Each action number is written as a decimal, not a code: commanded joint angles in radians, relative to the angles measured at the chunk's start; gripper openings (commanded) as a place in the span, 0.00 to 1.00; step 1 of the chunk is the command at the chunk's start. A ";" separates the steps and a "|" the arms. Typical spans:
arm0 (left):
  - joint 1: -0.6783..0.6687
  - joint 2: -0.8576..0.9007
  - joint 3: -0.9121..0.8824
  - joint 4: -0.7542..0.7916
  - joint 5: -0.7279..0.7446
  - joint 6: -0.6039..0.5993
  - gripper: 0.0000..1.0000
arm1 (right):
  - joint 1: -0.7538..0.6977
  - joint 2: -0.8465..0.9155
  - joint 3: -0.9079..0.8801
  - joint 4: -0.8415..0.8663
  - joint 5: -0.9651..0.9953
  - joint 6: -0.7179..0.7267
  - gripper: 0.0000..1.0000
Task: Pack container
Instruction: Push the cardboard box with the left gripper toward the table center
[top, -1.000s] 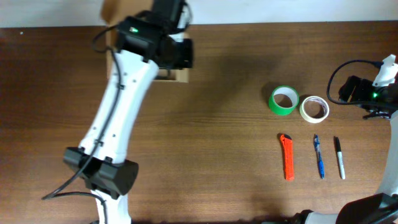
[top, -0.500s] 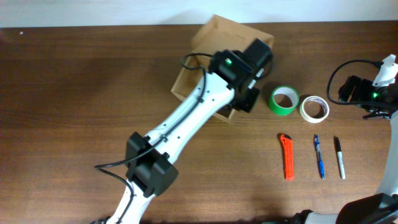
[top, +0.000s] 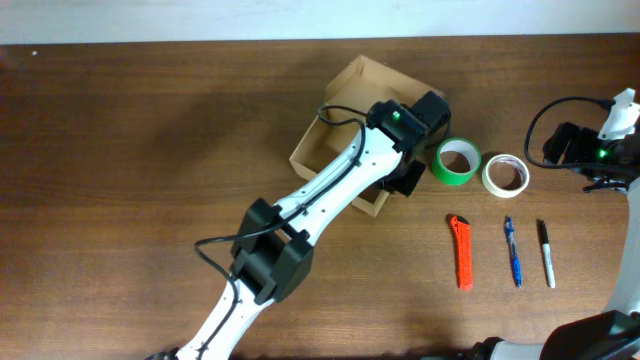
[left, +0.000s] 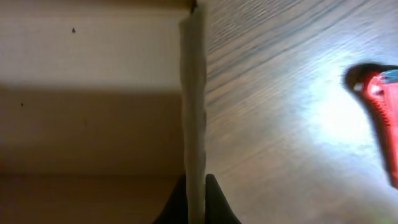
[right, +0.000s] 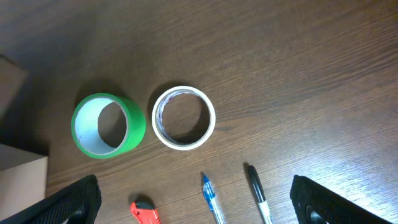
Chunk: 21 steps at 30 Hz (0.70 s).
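The tan cardboard container (top: 328, 148) sits open at the table's middle back, its flap lid tilted away. My left gripper (top: 404, 178) is shut on the box's right wall, beside the green tape roll (top: 457, 161). In the left wrist view the fingers (left: 196, 200) pinch the wall's edge (left: 194, 93), with the box's inside to its left. My right gripper (top: 565, 148) hovers at the far right, open and empty (right: 196, 193), right of the green roll (right: 107, 124) and the white tape roll (right: 184, 116).
A white tape roll (top: 505, 175) lies right of the green one. An orange box cutter (top: 461, 252), a blue pen (top: 513, 252) and a black marker (top: 546, 253) lie in a row at the front right. The cutter also shows in the left wrist view (left: 382, 112).
My left arm has swung from the far-left back to the right, bringing the box with it to beside the green roll. The right arm has not moved.
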 joint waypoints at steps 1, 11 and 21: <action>0.003 0.029 0.012 0.001 0.003 -0.016 0.02 | -0.003 0.008 0.023 -0.003 -0.016 0.004 0.99; 0.003 0.071 0.013 -0.020 0.011 0.006 0.26 | -0.003 0.008 0.023 -0.007 -0.016 0.004 0.99; 0.011 0.071 0.297 -0.200 -0.093 0.034 0.78 | -0.003 0.008 0.023 -0.006 -0.015 0.004 0.99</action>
